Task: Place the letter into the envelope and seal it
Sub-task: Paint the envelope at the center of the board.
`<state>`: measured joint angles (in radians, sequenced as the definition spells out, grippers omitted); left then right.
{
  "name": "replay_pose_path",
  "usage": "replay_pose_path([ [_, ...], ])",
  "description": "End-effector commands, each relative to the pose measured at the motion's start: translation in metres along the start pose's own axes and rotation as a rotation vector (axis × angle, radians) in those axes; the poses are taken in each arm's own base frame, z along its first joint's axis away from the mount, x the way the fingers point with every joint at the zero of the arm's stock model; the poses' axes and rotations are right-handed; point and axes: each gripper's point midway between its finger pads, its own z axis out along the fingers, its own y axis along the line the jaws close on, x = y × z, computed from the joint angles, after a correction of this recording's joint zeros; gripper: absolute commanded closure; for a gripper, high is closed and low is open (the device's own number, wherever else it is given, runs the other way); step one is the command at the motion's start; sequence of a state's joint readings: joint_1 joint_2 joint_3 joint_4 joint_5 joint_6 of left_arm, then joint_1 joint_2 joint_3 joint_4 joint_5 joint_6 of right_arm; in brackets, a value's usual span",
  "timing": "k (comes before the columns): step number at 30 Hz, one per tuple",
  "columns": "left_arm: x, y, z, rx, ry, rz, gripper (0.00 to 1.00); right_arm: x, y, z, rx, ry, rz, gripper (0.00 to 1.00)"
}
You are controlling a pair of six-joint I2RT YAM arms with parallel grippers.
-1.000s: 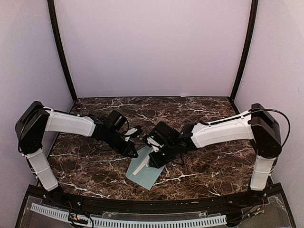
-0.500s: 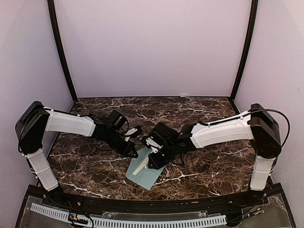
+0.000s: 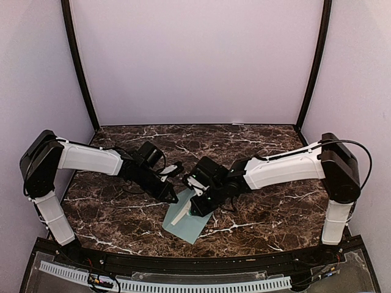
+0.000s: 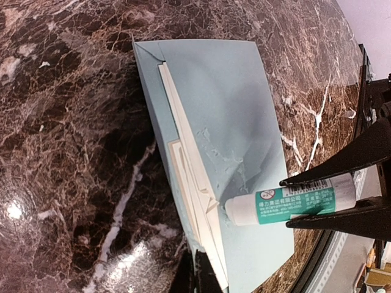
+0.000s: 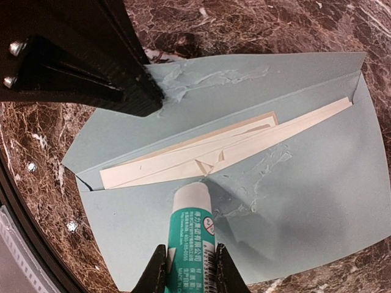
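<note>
Right jaws clamp a glue tube [image 5: 190,213], its white nozzle touching the envelope [image 5: 293,201] just beside the letter [image 5: 183,160], whose cream edges poke from the pocket. Left jaws, pressed together, bear on the glue-smeared flap. The tube's green label carries Chinese print and a barcode, too small to read. The dark brown, white-veined marble counter [image 3: 256,146] stretches back to pale lilac walls [image 3: 201,61].

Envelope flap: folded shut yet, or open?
Open. The envelope flap lies spread flat, glue smeared along its edge, and the letter shows uncovered at the mouth.
</note>
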<state>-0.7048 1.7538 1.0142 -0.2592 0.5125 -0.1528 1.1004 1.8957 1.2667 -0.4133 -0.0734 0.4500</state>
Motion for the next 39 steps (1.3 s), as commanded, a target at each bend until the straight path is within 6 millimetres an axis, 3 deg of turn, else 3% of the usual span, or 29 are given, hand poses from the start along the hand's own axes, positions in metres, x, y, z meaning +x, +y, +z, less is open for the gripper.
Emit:
replay_pose_path([
  [1,-0.005,-0.008,-0.001,0.025,-0.004,0.031,1.0,0.0,-0.022,0.006,0.08,0.019,0.033,0.94],
  [25,-0.004,-0.006,-0.001,0.019,0.0,0.035,1.0,0.001,-0.066,0.005,0.194,0.026,0.102,0.94],
  [34,-0.004,-0.005,0.0,0.012,0.001,0.031,1.0,0.004,-0.063,0.007,0.167,0.045,0.083,0.94],
  [39,-0.004,-0.002,0.001,0.001,0.001,0.021,1.0,0.01,-0.042,0.005,0.079,0.062,0.04,0.93],
])
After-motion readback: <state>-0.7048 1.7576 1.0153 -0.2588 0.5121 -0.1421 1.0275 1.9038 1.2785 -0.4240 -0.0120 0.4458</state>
